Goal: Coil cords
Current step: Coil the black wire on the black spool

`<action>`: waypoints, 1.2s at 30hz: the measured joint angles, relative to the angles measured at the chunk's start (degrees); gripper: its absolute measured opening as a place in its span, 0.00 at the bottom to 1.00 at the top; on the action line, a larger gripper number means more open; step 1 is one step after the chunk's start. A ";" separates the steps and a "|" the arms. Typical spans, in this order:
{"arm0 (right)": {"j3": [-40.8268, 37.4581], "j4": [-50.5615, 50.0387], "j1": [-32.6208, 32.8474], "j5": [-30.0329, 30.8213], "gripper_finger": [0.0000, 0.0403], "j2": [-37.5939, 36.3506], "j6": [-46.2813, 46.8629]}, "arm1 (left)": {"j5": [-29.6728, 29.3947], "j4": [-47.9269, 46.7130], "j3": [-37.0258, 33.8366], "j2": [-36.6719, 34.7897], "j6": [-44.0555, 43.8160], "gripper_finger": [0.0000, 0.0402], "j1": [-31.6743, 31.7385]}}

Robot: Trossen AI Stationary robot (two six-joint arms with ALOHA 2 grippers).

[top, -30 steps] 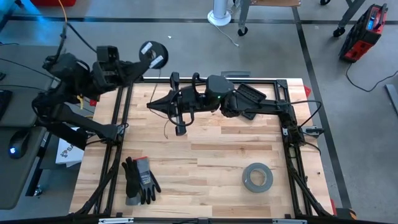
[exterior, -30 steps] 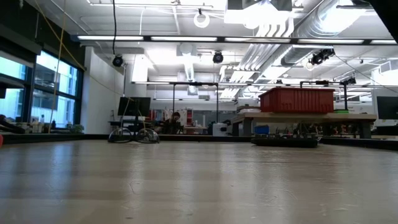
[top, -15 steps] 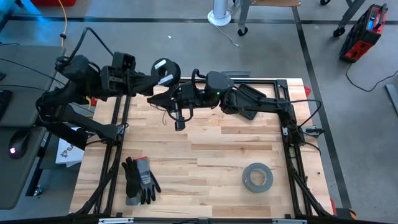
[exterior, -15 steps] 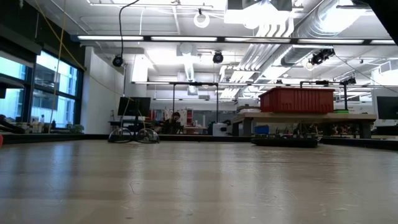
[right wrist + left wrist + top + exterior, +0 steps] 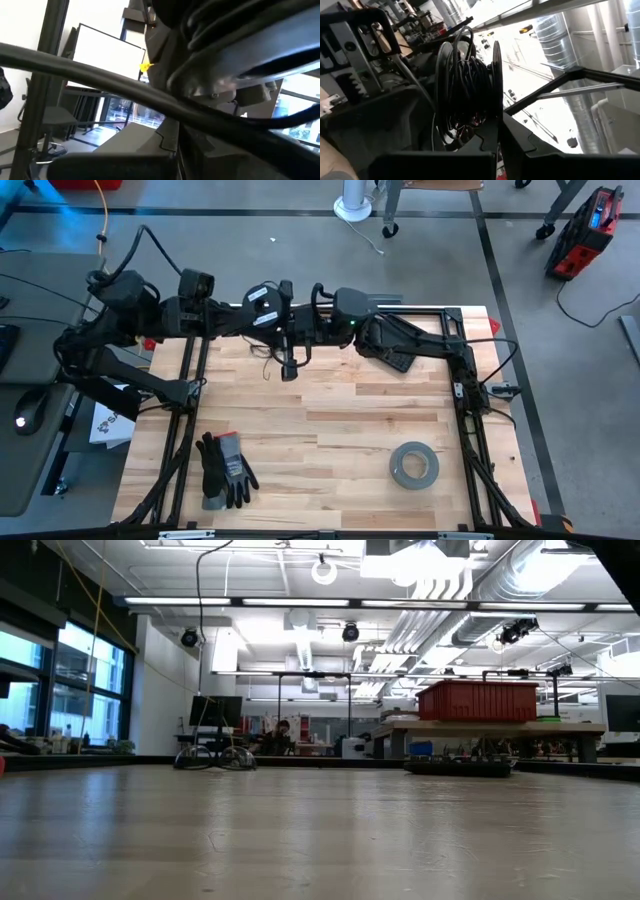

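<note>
- Two arms are meeting above the far edge of the worktop (image 5: pixel 330 430), both held high over it.
- Left gripper (image 5: pixel 243 316) is reaching in from the left, clenched on the small black spool (image 5: pixel 470 85); the spool's flange is sitting pinched between its fingers, with thin dark cord (image 5: pixel 465 80) wound round the core.
- Right gripper (image 5: pixel 290 330) is pressing in just beside the spool, fingers closed; cannot tell whether it is pinching the cord.
- A loose strand is dangling below the grippers toward the boards.
- Grey tape roll (image 5: pixel 413 465) is lying near right; black gloves (image 5: pixel 225 468) near left.
</note>
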 joint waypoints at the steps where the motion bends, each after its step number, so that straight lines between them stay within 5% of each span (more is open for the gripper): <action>1: 0.00 0.00 -0.19 -0.01 0.00 0.00 0.20 | 0.00 0.32 0.00 0.23 0.05 0.00 0.00; 21: 0.02 -0.75 0.13 0.43 0.00 -0.04 -2.01 | -6.55 -0.99 0.00 -2.25 11.56 0.00 1.79; 36: 0.02 -0.63 0.66 0.29 0.00 0.35 -2.05 | -5.48 -0.33 0.00 0.73 9.70 0.00 3.45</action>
